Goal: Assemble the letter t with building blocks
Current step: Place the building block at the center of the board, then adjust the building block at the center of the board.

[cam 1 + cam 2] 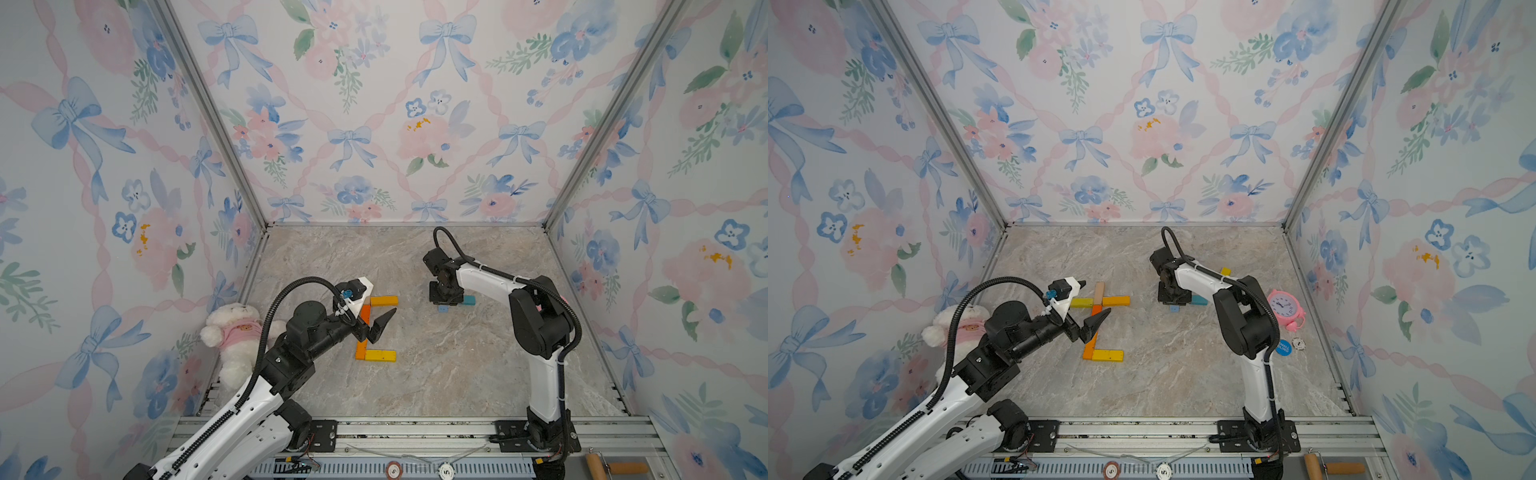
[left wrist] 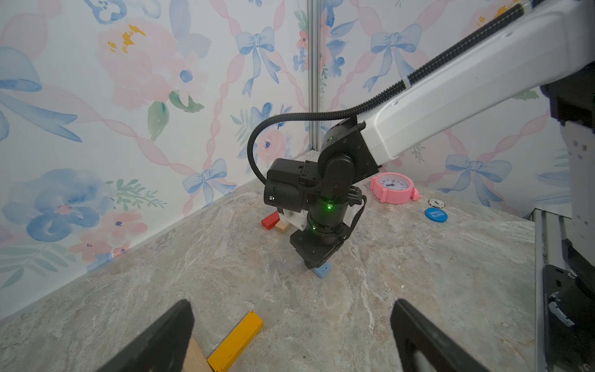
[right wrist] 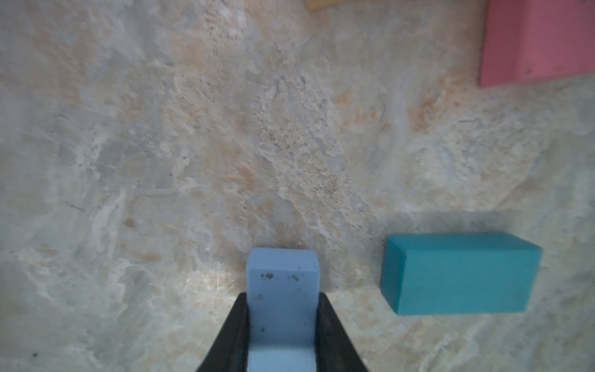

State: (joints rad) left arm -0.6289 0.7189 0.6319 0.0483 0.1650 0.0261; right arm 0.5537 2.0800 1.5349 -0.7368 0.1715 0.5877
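Work nearest me is the letter itself. The orange block (image 1: 1089,348) is my landmark: it runs away from me as the stem, and a yellow foot block (image 1: 1107,355) touches its near end on the right arm's side. At its far end a tan block (image 1: 1099,291) carries the stem on. A yellow block (image 1: 1081,302) and an amber block (image 1: 1116,301) lie to either side as the crossbar. I read that as a lower-case t close to done.

The left claw (image 2: 291,307) hangs over the orange block, jaws spread wide and empty. I judge it is held up and open so nothing in the letter gets nudged.

Farther off, well apart from the orange block on the right arm's side, the right claw (image 3: 282,296) points down. It pinches a light blue block (image 3: 282,270) across its narrow sides, with the block's end poking out past the fingertips. That grip leaves the end free for setting down, I reckon. The block sits low at the bench (image 1: 415,386); touching or just lifted, I cannot tell. A teal block (image 3: 460,273) lies just beside it. Farther again from the orange block, a red block (image 2: 269,220) and a peach block (image 2: 283,226) lie together.
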